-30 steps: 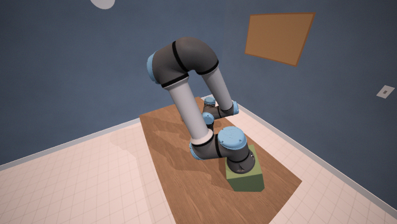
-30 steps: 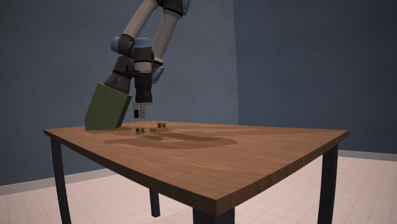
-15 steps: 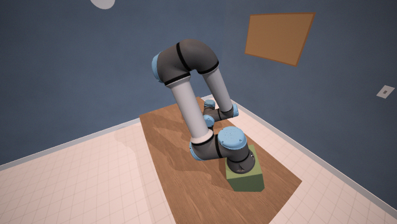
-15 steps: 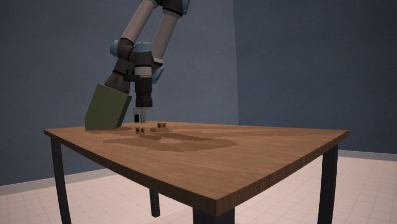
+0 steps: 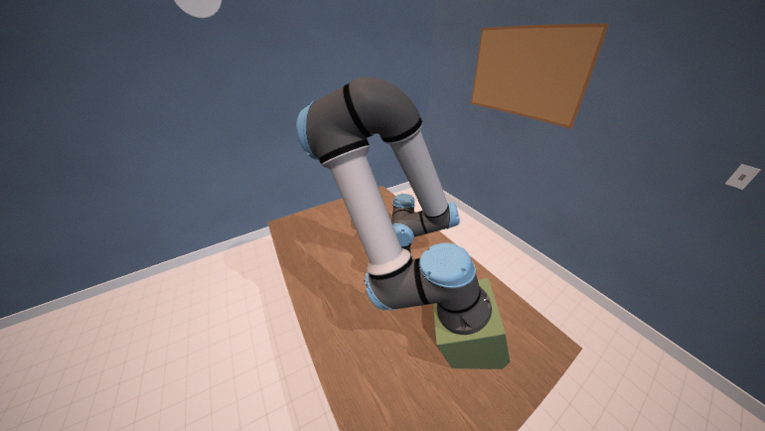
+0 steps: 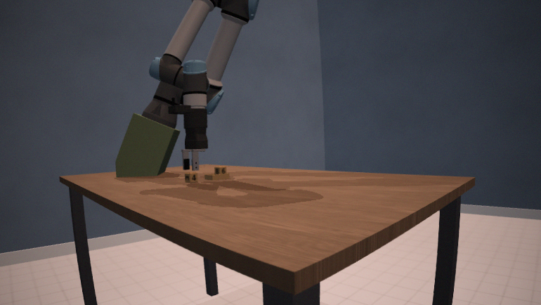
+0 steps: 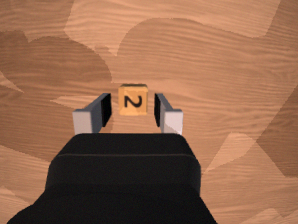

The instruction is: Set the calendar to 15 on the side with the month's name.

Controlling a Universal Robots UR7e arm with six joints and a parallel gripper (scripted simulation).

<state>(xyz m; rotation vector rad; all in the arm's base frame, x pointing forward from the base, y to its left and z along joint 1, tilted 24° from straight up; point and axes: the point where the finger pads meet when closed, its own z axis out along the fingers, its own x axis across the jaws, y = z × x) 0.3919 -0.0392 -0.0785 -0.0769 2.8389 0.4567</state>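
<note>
Tabletop (image 6: pixel 341 211) of brown wood carries everything, and the arm (image 6: pixel 189 34) leans in over its far left part from a green pedestal (image 6: pixel 145 151), wrist turned straight down so the end effector (image 6: pixel 190 163) can drop vertically on what lies beneath.

That end effector hangs low above the wood, its fingers spread wide with nothing between them. The opening looks chosen to clear a cube's sides with room to spare; I judge this a descent toward a grasp, not yet made.

Directly below it sits one cube (image 6: pixel 190 177), loose on the tabletop and outside the tray, just left of it. From above, its top face reads 2; from the side, its near face shows a 4. Neither digit serves 15, so the cube would need lifting and turning before it goes in.

The tray (image 6: pixel 216 176) lies flat just right of that cube, a low tan block, with the second cube (image 6: pixel 220 171) standing in it, a 6 showing on its near face. Whether this is the month-name side cannot be told; any lettering is too small to read.

Both cubes are small, pale orange-brown wood with dark digits, sharp-edged and flat-faced, which should sit squarely between parallel fingers. The top view hides them behind the arm.
</note>
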